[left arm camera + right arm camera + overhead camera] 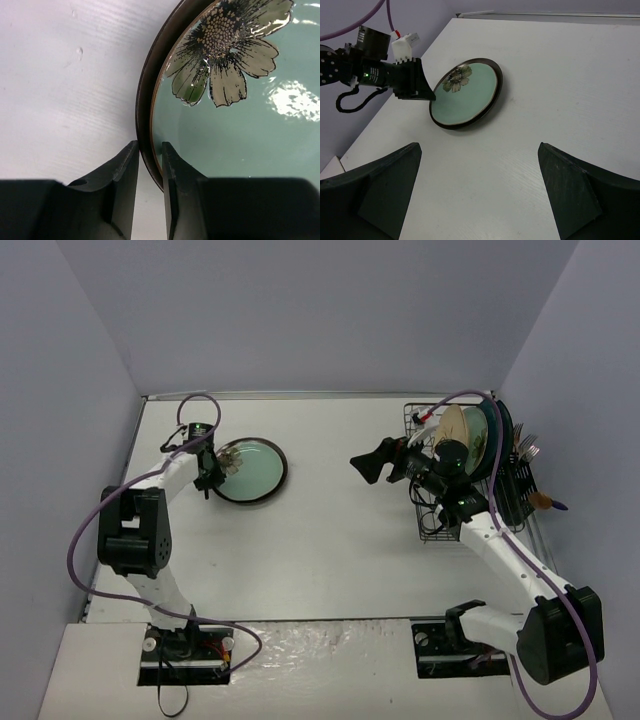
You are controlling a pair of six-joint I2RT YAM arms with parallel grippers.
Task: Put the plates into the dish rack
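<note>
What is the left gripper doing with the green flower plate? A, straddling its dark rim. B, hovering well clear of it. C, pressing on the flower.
A: in the left wrist view the left gripper has one finger on each side of the dark rim of the mint-green plate.

Left hand (149, 146) narrow, right hand (479, 147) wide

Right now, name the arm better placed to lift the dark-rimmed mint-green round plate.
Left. The left gripper grips the rim of the mint-green round plate; the right gripper hangs open beside the black wire dish rack.
</note>
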